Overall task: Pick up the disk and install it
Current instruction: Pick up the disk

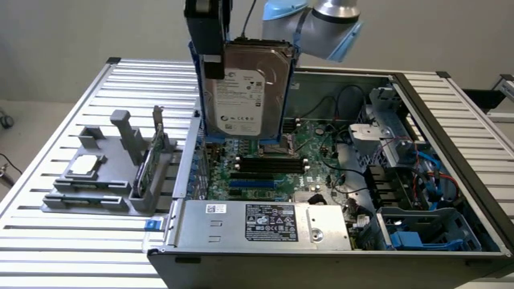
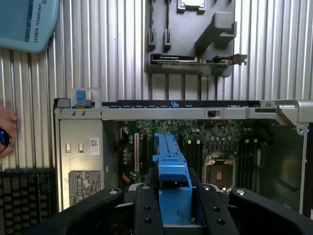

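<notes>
The disk (image 1: 245,90) is a silver-grey hard drive with a white label and blue rails along its edges. It hangs upright above the open computer case (image 1: 449,120), over the motherboard (image 1: 273,165). My gripper (image 1: 215,60) is shut on its upper edge from above. In the wrist view, the disk's blue rail (image 2: 171,171) runs between my black fingers (image 2: 146,210), and my gripper (image 2: 177,208) looks down at the motherboard (image 2: 220,147) below.
A grey fixture (image 1: 105,174) on the slatted table at the exterior view's left holds a small silver chip (image 1: 84,164) and an upright card (image 1: 153,162). The power supply (image 1: 265,223) and a blue drive bay (image 1: 418,232) fill the case's near side. A hand (image 2: 6,132) shows near a black grid (image 2: 24,200).
</notes>
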`<action>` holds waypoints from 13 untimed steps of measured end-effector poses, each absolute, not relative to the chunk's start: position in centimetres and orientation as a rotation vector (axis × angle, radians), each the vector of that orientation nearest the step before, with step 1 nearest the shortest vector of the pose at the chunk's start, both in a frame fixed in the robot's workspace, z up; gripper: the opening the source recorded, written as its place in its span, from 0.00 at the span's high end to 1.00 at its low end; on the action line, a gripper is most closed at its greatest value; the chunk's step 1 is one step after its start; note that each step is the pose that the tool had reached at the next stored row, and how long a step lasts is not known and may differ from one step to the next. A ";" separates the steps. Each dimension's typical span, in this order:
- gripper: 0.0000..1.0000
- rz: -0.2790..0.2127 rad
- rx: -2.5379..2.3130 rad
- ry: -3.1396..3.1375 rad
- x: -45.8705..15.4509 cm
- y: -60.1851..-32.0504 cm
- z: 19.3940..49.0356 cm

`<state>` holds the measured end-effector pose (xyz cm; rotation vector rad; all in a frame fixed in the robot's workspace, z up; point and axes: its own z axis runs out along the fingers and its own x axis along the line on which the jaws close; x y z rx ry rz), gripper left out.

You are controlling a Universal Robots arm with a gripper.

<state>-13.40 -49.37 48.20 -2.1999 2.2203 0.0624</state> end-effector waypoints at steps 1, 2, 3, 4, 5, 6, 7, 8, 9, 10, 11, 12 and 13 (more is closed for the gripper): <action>0.67 0.062 -2.200 2.220 -13.1 -49.6 48.2; 0.67 0.062 -2.200 2.220 -12.8 -49.8 48.2; 0.67 0.062 -2.200 2.220 -12.4 -50.1 48.2; 0.67 0.062 -2.200 2.220 -12.1 -50.3 48.2; 0.67 0.062 -2.200 2.220 -11.8 -50.5 48.2; 0.67 0.062 -2.200 2.220 -11.5 -50.7 48.2; 0.67 0.062 -2.200 2.220 -11.2 -51.0 48.2; 0.67 0.062 -2.200 2.220 -10.8 -51.2 48.2; 0.67 0.062 -2.200 2.220 -10.5 -51.4 48.2; 0.67 0.062 -2.200 2.220 -10.2 -51.7 48.2; 0.67 0.062 -2.200 2.220 -9.9 -51.9 48.2; 0.67 0.062 -2.200 2.220 -9.5 -52.1 48.2; 0.67 0.062 -2.200 2.220 -9.2 -52.4 48.2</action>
